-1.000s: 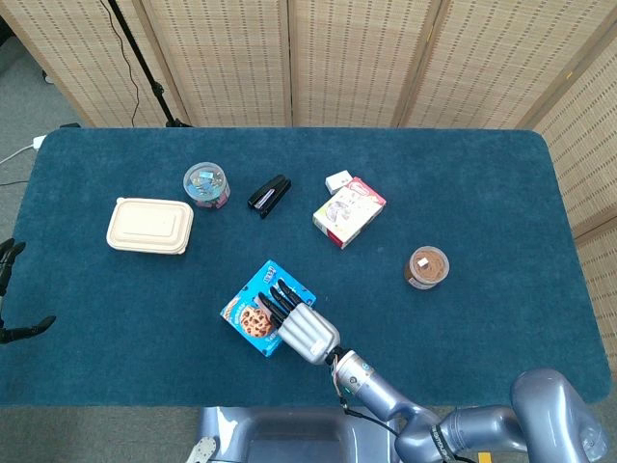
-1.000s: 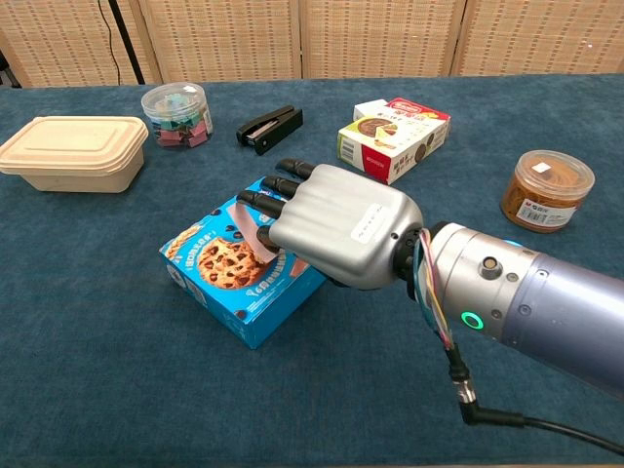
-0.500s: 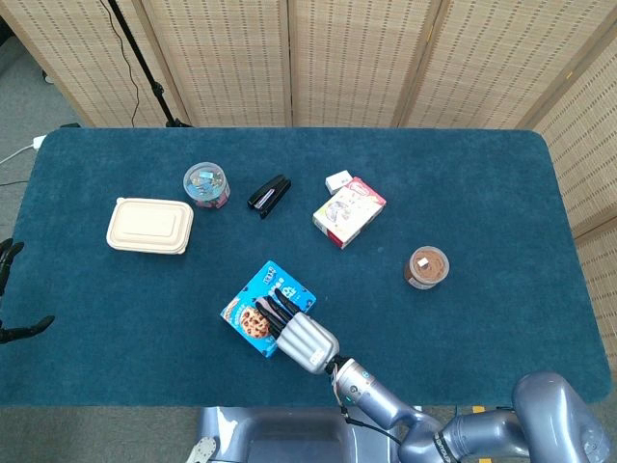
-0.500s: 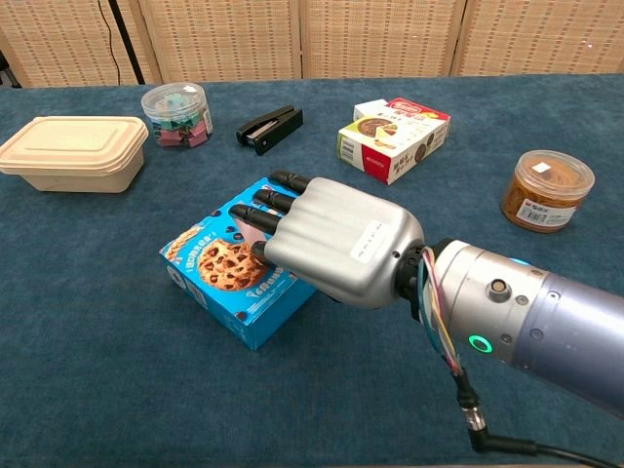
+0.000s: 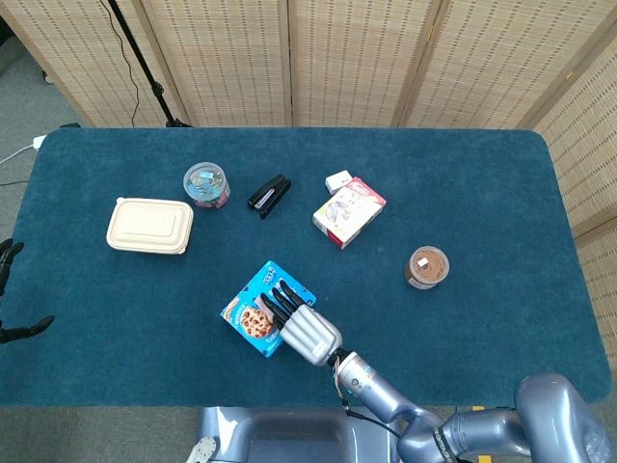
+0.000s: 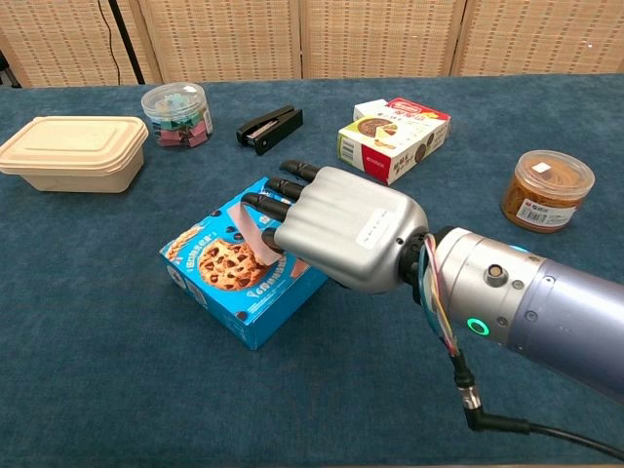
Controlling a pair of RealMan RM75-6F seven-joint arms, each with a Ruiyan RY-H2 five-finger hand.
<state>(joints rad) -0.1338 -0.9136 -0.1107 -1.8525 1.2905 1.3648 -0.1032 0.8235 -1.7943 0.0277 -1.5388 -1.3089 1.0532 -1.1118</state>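
Table [image 5: 501,174]: rectangular, rounded corners, covered in napped dark-blue felt; it is carrying everything listed below.

Right hand [image 6: 336,229] [image 5: 307,333]: smooth silver-grey shell with black fingers [image 6: 273,185], on a brushed metal forearm. It is lying palm-down over the cookie box, fingers extended and slightly apart, their tips resting on the box's top face. Nothing is being gripped.

Cookie box [image 6: 229,268] [image 5: 258,301]: glossy bright-blue cardboard, flat cuboid, printed with chocolate-chip cookies. It is lying flat near the table's front edge, at 11 o'clock of the right hand, partly under it.

Lunch box [image 5: 149,226]: beige, matte, rounded-rectangle container with lid, sitting well apart at 10 o'clock of the cookie box.

Snack carton [image 5: 348,211]: white-and-red printed cardboard, lying flat at 1 o'clock of the cookie box.

Spread jar [image 5: 426,267]: short clear plastic cylinder of brown contents, at 3 o'clock.

Clip tub [image 5: 206,185]: clear round plastic tub of mixed coloured clips.

Stapler [image 5: 269,195]: black, elongated, lying just right of the tub.

Left hand [image 5: 10,260]: only dark fingertips are showing at the frame's left edge; its pose cannot be told.
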